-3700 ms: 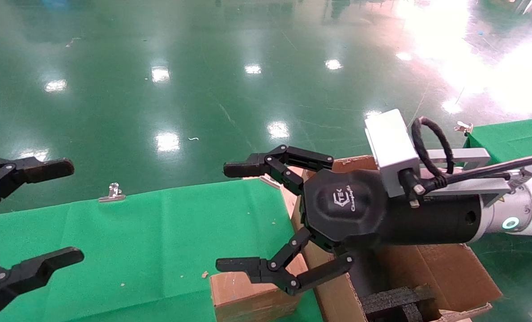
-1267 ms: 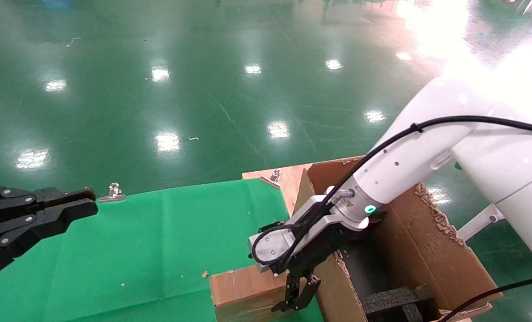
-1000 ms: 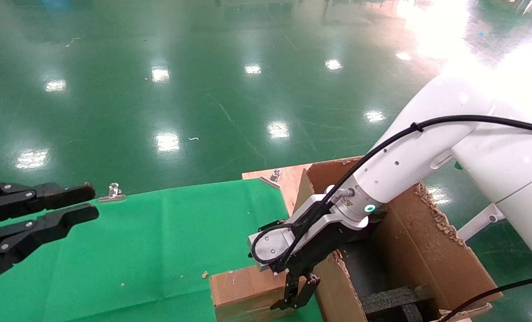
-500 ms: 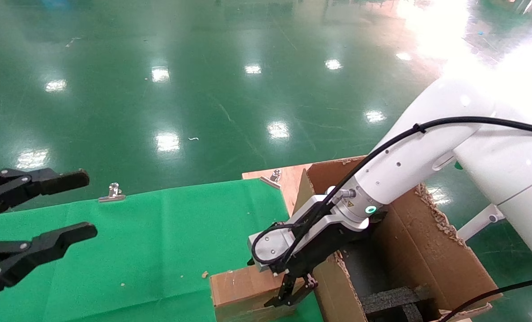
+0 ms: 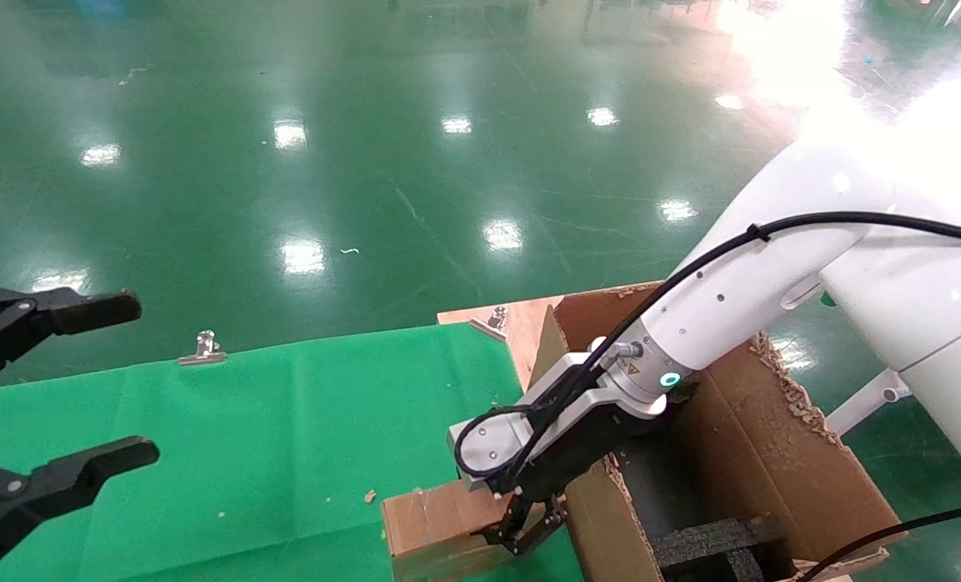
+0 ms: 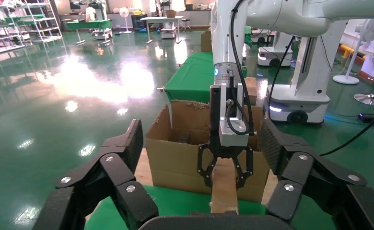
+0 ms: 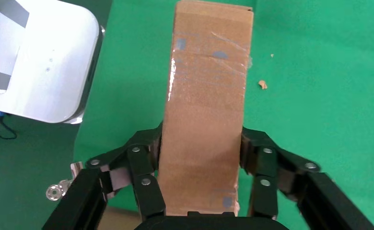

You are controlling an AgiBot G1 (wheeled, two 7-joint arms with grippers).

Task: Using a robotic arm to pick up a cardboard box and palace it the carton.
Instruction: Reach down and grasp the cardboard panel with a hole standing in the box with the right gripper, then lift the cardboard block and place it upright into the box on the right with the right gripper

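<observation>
The grasp step is in hand: the right gripper (image 7: 202, 179) of the white robotic arm (image 5: 739, 275) clamps both sides of the small taped brown cardboard box (image 7: 209, 100) on the green cloth (image 5: 246, 428), just beside the large torn-edged corrugated carton (image 5: 771, 453); next, lift clear of the near flap, while the left gripper (image 5: 44, 404) hangs spread wide, well apart.

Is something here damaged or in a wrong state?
The carton is damaged: its flap edges are ragged and torn, with crumbs on the green cloth. The cardboard box, gripped by the right gripper, looks only scuffed.
</observation>
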